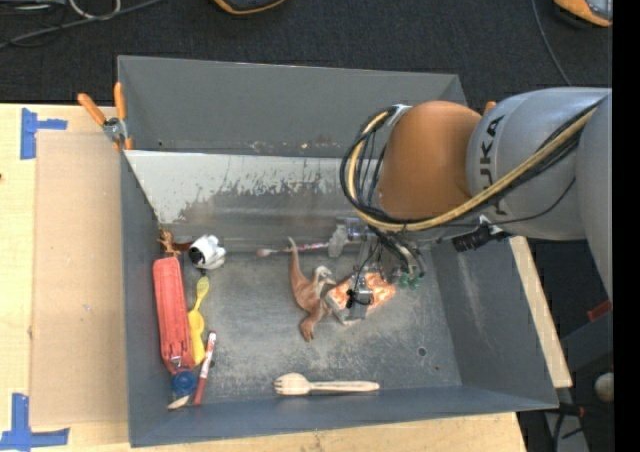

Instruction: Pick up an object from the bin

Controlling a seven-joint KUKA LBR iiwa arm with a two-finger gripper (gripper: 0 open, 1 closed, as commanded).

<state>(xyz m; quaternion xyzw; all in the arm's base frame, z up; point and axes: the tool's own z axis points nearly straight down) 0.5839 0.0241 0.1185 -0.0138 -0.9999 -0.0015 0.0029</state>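
Your tool hung low over the middle of the bin. It was at the end of the arm, which came in from the right, and sat beneath the orange cover and the dark cables looped around it. The wrist and cables hid the tip, so you could not tell whether the tool was wide or narrow, or whether it held anything.

Right under the tool lay a small orange-and-white thing. It was touching or just beside a brown toy dinosaur. The dinosaur lay stretched out on the bin floor, with its tail towards the back wall and its legs towards the front. A small grey piece sat just behind the tool, close to the back wall.

The other things lay well apart from the tool. A pale wooden utensil lay flat along the front wall. A long red case ran along the left wall, with a yellow piece just beside it. A red pen and a blue cap were near the front end of the case. A small white-and-black cylinder sat in the back left corner.
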